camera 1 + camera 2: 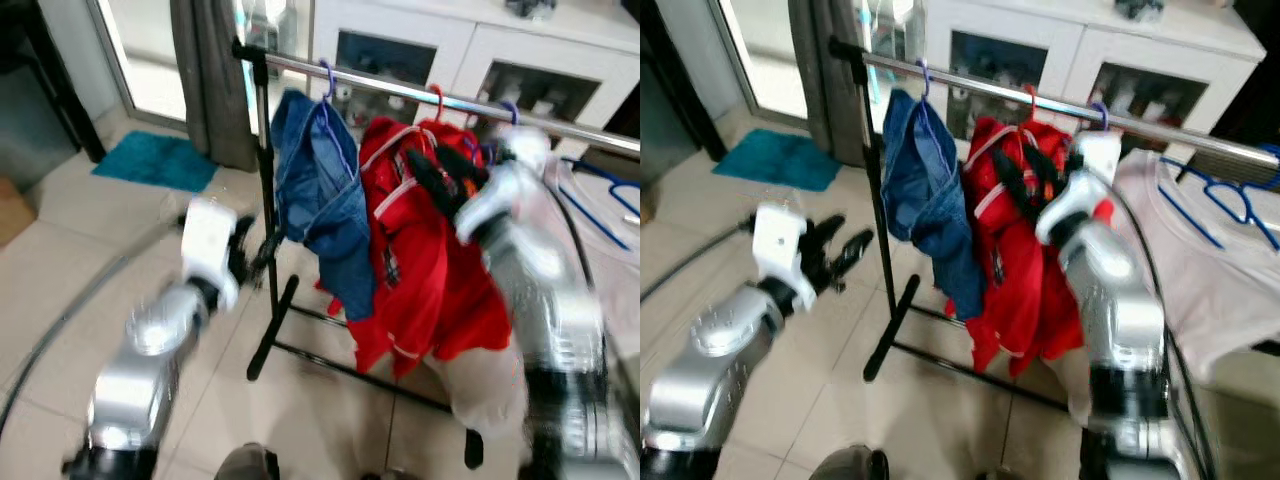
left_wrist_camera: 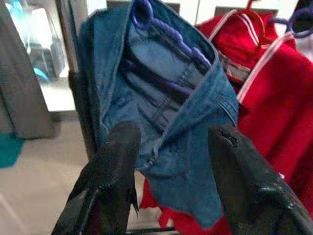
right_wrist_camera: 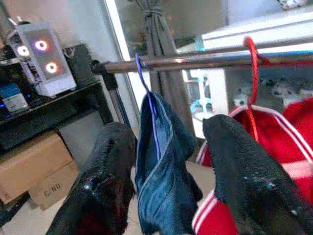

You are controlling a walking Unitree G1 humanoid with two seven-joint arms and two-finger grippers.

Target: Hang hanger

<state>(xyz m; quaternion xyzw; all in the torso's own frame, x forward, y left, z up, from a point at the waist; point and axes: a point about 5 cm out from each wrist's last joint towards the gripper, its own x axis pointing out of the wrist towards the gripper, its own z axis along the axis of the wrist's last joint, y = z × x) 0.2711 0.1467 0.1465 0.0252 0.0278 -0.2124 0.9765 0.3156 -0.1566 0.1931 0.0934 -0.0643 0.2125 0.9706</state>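
Observation:
A silver rail (image 1: 400, 92) on a black rack carries a blue denim garment (image 1: 320, 195) on a purple hanger (image 2: 146, 17). Beside it hangs a red garment (image 1: 425, 270) on a red hanger (image 3: 252, 73). A third purple hook (image 1: 509, 110) sits further right on the rail. My left gripper (image 1: 840, 255) is open and empty, low beside the rack's upright post and facing the denim (image 2: 166, 93). My right gripper (image 1: 1025, 175) is raised in front of the red garment, just under the rail, open with nothing between its fingers (image 3: 234, 161).
A white glass-door cabinet (image 1: 470, 50) stands behind the rack. A grey curtain (image 1: 210, 80) and a teal mat (image 1: 155, 160) lie to the left. On the right a white cloth (image 1: 1210, 270) carries a blue hanger (image 1: 1225, 205). The rack's black base bars (image 1: 350, 365) cross the tiled floor.

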